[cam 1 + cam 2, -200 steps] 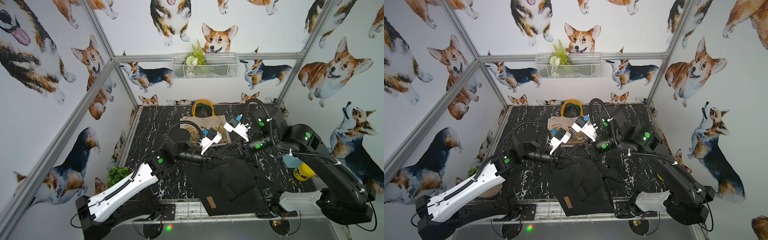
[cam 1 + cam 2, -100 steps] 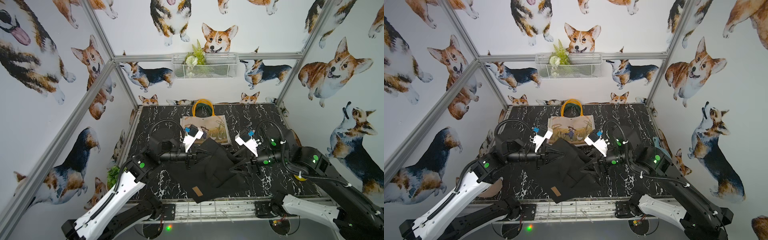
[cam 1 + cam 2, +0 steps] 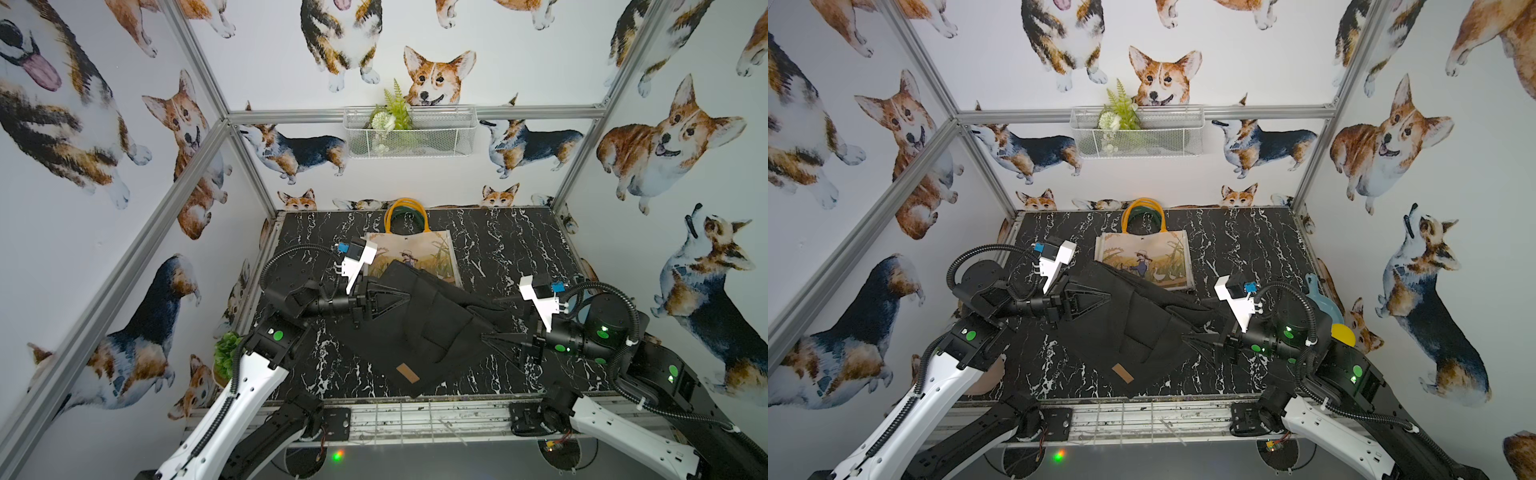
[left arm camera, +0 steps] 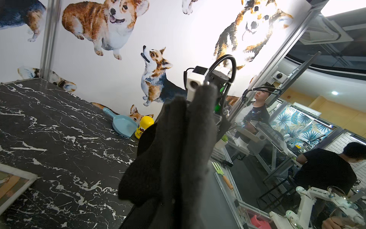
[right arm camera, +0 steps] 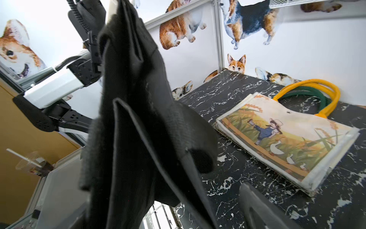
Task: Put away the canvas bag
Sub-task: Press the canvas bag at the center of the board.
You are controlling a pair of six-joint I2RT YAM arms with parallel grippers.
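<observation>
The black canvas bag (image 3: pixel 419 332) (image 3: pixel 1125 328) hangs crumpled over the middle of the table, its brown label toward the front edge. My left gripper (image 3: pixel 399 297) (image 3: pixel 1104 297) is shut on the bag's left upper edge. In the left wrist view the bag's cloth (image 4: pixel 178 148) hides the jaws. My right gripper (image 3: pixel 492 318) (image 3: pixel 1196 324) stands open at the bag's right corner, which still reaches between its fingers. The right wrist view has the bag (image 5: pixel 134 119) draped in front and one finger (image 5: pixel 257 208) bare.
A printed tote (image 3: pixel 419 253) (image 5: pixel 287 138) with yellow and green handles lies flat at the back, partly under the black bag. A blue scoop (image 3: pixel 1320 299) and a yellow bottle (image 3: pixel 1343 334) sit at the right edge. A small plant (image 3: pixel 226 353) is front left, and a wire basket (image 3: pixel 409 133) hangs on the back wall.
The two arms have drawn apart from above the printed tote, left going left, right going right and forward. The bag moved back a little. My right gripper has opened and let go.
</observation>
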